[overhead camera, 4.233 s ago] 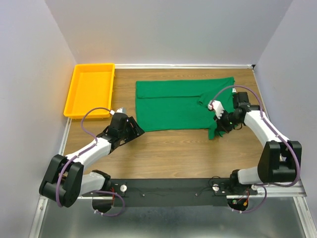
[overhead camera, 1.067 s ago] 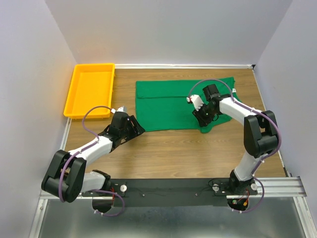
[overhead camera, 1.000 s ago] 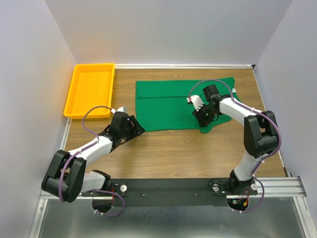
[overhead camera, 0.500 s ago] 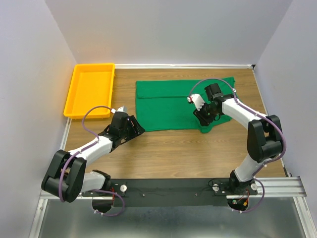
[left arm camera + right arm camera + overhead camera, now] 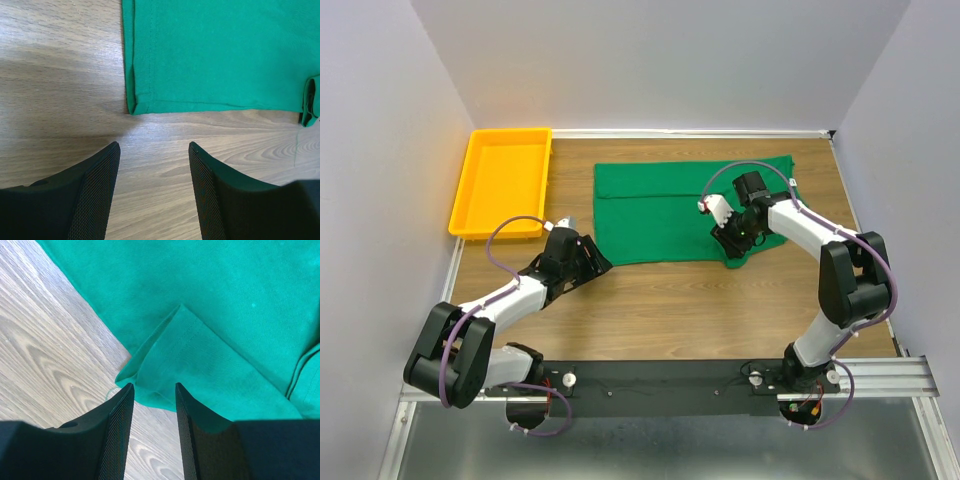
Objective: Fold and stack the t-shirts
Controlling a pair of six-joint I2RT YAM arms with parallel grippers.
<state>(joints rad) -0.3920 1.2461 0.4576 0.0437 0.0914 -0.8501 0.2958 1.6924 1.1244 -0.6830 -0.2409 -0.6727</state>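
At the far left, one yellow tray [image 5: 500,180] sat on the desk [image 5: 670,310] against the far-left corner, and that was the only tray out there. Next along, the left arm [image 5: 510,297] was bent, elbow raised out to the left of its base, off the wood. Its wrist was angled toward the near-left corner of the cloth. The left jaws were spread wide apart over bare wood with nothing between them, and the hemmed corner of the shirt lay just beyond their tips, apart from them.

Across the middle lay one green t-shirt [image 5: 660,215], the single piece of cloth, flat across the far half of the desk to the right of the tray. From the left wrist camera its near edge [image 5: 210,50] ran straight.

Over on the right, the right arm [image 5: 810,228] was bent back and inward, wrist tipped down over the shirt's near-right corner. The right jaws stood slightly apart and gripped nothing. They hung above a sleeve fold [image 5: 200,355] resting on the shirt body. That made two arms in all.
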